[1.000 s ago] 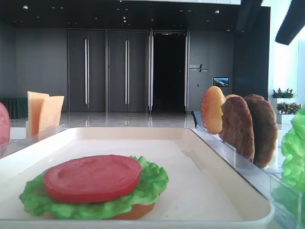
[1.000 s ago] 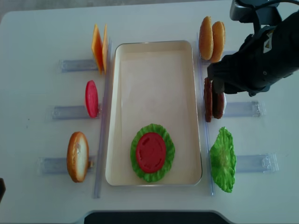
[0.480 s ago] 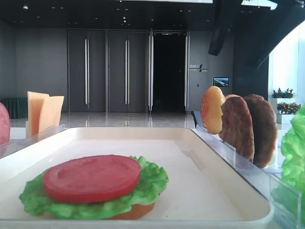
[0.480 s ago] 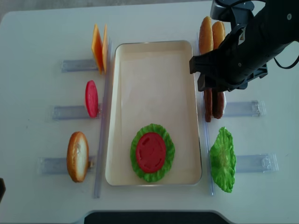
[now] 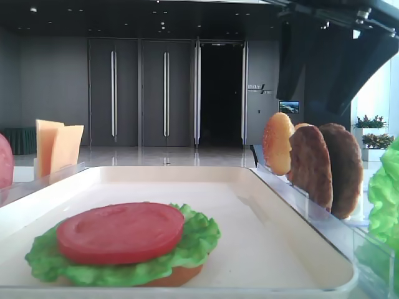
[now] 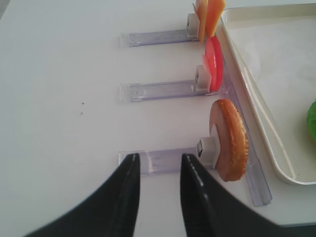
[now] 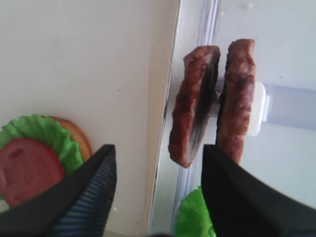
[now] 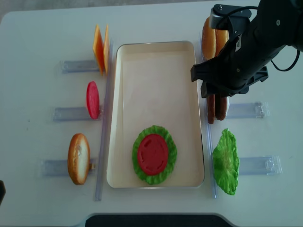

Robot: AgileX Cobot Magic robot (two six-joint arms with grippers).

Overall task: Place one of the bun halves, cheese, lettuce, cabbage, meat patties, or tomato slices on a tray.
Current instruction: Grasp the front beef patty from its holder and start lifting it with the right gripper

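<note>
A plain white table carries it all. Dead centre sits the cream tray, long side running away from the near edge, flat on the tabletop. Down its left flank, clear acrylic holders lie in a row: the far one props up the cheese, the middle one a tomato slice on edge, the near one a bun half. Down the right flank, more holders: two bun halves at the far end, the meat patties upright side by side in the middle, a lettuce leaf nearest. Long clear strips hug both tray edges.
</note>
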